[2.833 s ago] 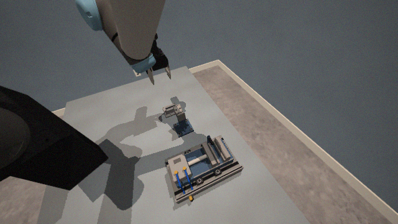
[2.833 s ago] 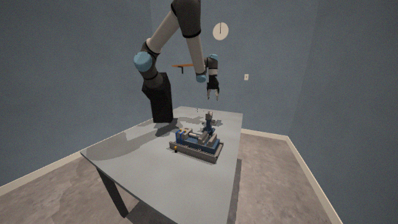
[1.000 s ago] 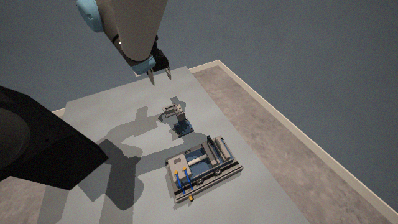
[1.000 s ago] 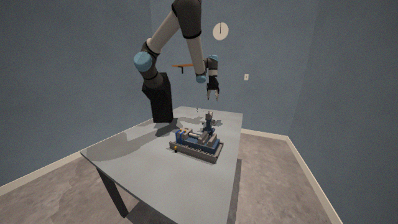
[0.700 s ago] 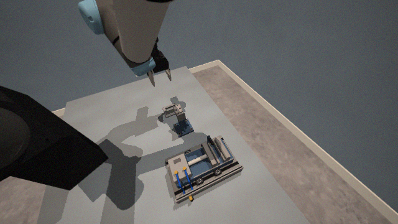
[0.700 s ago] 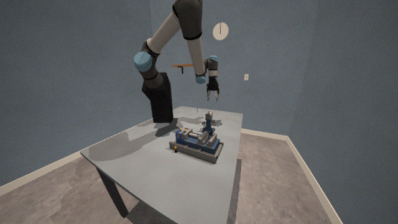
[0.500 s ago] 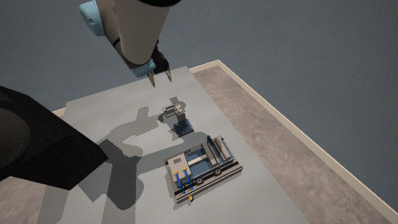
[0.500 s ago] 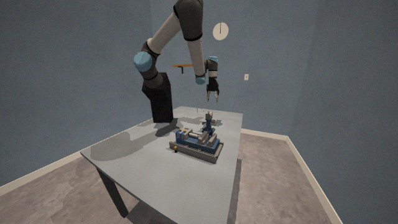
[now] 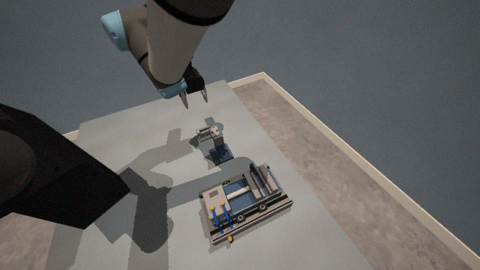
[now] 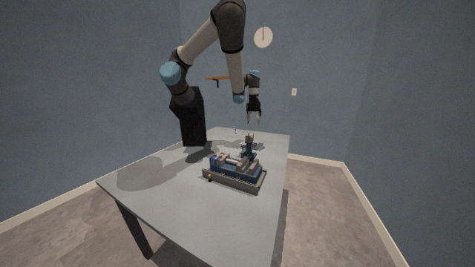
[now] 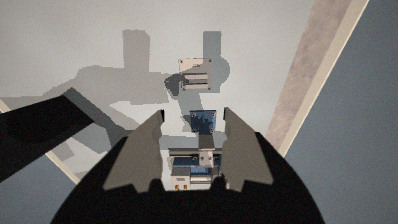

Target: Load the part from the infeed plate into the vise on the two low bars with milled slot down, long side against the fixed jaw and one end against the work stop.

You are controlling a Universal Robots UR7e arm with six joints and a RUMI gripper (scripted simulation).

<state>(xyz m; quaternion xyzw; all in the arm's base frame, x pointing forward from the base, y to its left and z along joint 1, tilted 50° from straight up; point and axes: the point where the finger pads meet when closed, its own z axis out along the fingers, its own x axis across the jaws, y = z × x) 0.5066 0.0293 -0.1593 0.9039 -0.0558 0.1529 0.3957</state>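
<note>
The black two-jaw gripper (image 9: 195, 99) hangs half-open, holding nothing. The grey slotted metal block (image 11: 195, 79) lies on its infeed plate, well below and ahead of the fingertips, long axis apparently crossing the finger gap.

Round wall clock (image 10: 263, 37), orange shelf (image 10: 217, 78)

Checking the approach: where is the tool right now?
In the exterior view the tool hangs open and empty, high above the table's far end, over the part.
</note>
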